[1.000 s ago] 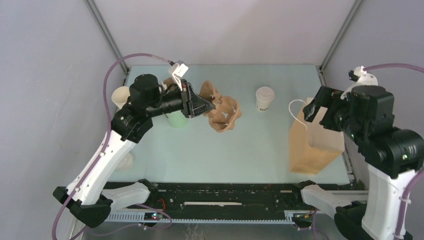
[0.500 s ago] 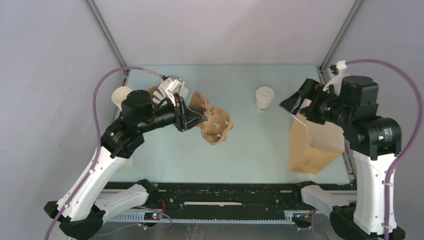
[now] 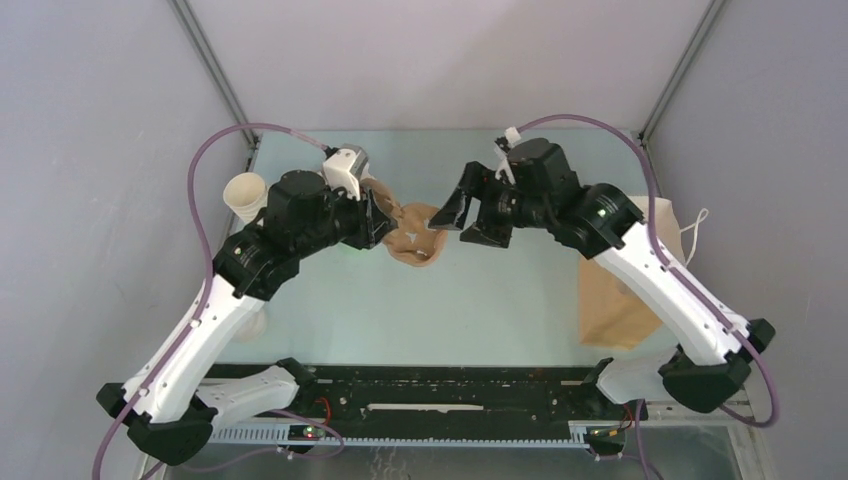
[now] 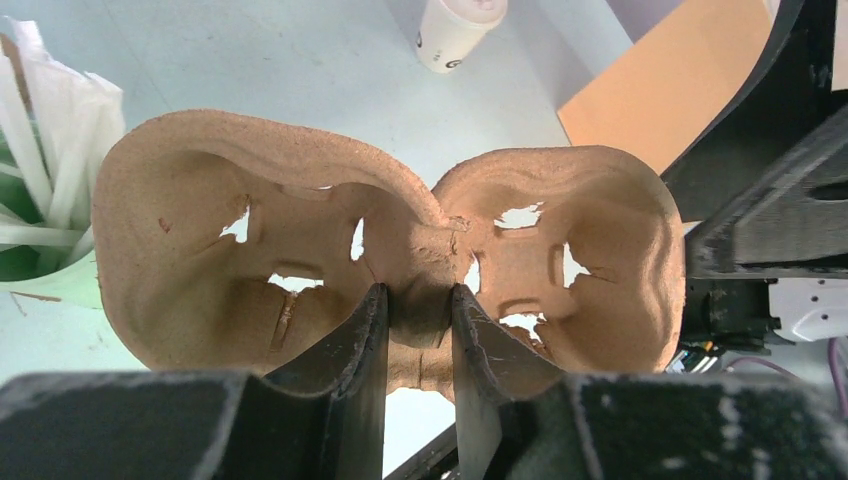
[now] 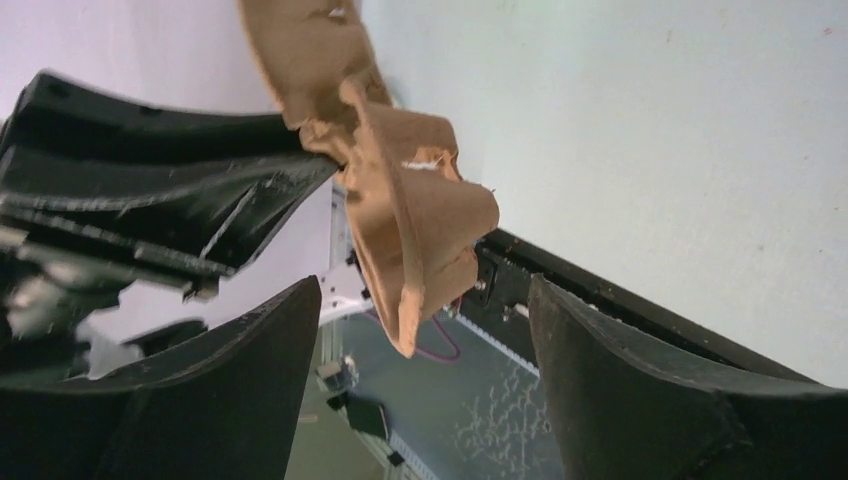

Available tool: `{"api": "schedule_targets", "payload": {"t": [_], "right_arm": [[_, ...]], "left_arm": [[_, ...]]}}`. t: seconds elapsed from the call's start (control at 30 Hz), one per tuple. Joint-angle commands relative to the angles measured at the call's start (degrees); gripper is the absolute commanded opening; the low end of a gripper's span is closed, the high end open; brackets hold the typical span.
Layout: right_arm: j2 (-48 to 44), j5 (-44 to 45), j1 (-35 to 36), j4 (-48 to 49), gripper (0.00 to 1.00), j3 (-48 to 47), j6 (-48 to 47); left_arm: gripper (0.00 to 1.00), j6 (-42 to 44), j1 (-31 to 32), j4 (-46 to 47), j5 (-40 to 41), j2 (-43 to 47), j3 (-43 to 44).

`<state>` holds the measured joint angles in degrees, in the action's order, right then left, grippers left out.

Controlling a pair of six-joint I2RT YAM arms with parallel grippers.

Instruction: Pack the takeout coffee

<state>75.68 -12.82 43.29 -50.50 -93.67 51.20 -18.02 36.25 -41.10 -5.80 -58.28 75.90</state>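
**Carrier gripped by left arm, right jaws open around its end**

We note the left gripper [image 4: 415, 305] clamped on the middle ridge of a cup carrier [image 4: 250, 230], one finger on each side of the ridge. The carrier is brown moulded pulp with a rough, fibrous surface and ragged edges. It has two rounded wells side by side, each cut with slots and small tabs. It hangs off the table [image 3: 480, 300], which is smooth and pale green.

The right gripper [image 5: 420, 300] stands wide open. Its two dark fingers flank the free end of the carrier and touch nothing.

The coffee cup [image 4: 452, 35] stands upright on the table, beyond the carrier on the far side. It is tapered cream paper with a round pale lid. It carries dark print low on the side, too small for us to read. From above, the right arm hides it.

A brown paper bag [image 3: 615, 300] with a white cord handle sits at the right edge of the table. A stack of cream cups [image 3: 245, 192] stands at the far left. A green cup of white sticks [image 4: 30, 200] sits left of the carrier.
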Motion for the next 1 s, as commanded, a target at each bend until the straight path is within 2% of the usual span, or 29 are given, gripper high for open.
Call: {"api": "schedule_targets", "payload": {"t": [0.0,0.13,0.33,0.4,0.5,0.53,0.7,0.77,0.8,0.87,0.9,0.97], "right_arm": [[3.1,11.9,2.9,-2.3,0.81,-7.4,2.2],[8.1,18.8,5.9,-8.0,0.67,-13.1,0.4],[11.8,18.0,6.9,-9.0,0.46,-15.0,-1.3],[12.7,18.9,7.0,-10.4,0.49,-16.5,-1.9],[13.5,19.4,7.7,-11.7,0.66,-17.0,-3.9],[13.9,19.4,8.0,-12.2,0.68,-16.9,-4.2],[14.2,20.0,8.4,-12.5,0.72,-16.7,-4.7],[13.9,19.3,8.3,-11.5,0.70,-15.9,-4.8],[13.9,18.8,8.3,-10.9,0.65,-15.5,-4.9],[14.1,18.5,8.2,-10.1,0.43,-15.0,-4.9],[14.1,18.5,8.1,-9.4,0.37,-14.9,-5.0],[14.1,18.6,7.9,-8.5,0.12,-14.4,-5.1]], "left_arm": [[0.06,-1.1,0.3,-1.4,4.6,-0.8,3.4],[0.06,-2.3,0.3,-2.9,7.2,-1.5,3.9],[0.05,-4.6,0.3,-4.5,9.0,-3.5,6.0],[0.05,-4.7,0.3,-4.8,9.2,-3.7,6.5],[0.05,-4.4,0.3,-5.1,9.4,-3.6,6.8],[0.04,-4.2,0.3,-5.2,9.5,-3.7,7.0],[0.04,-3.9,0.3,-5.7,9.3,-4.3,7.7],[0.04,-3.9,0.3,-5.9,9.2,-4.6,8.1],[0.04,-4.1,0.3,-6.0,9.1,-4.8,8.3],[0.05,-4.8,0.3,-6.5,9.0,-5.2,8.9],[0.06,-5.3,0.3,-7.0,8.9,-5.6,9.5],[0.14,-6.7,0.3,-9.5,9.0,-7.0,11.4]]}}
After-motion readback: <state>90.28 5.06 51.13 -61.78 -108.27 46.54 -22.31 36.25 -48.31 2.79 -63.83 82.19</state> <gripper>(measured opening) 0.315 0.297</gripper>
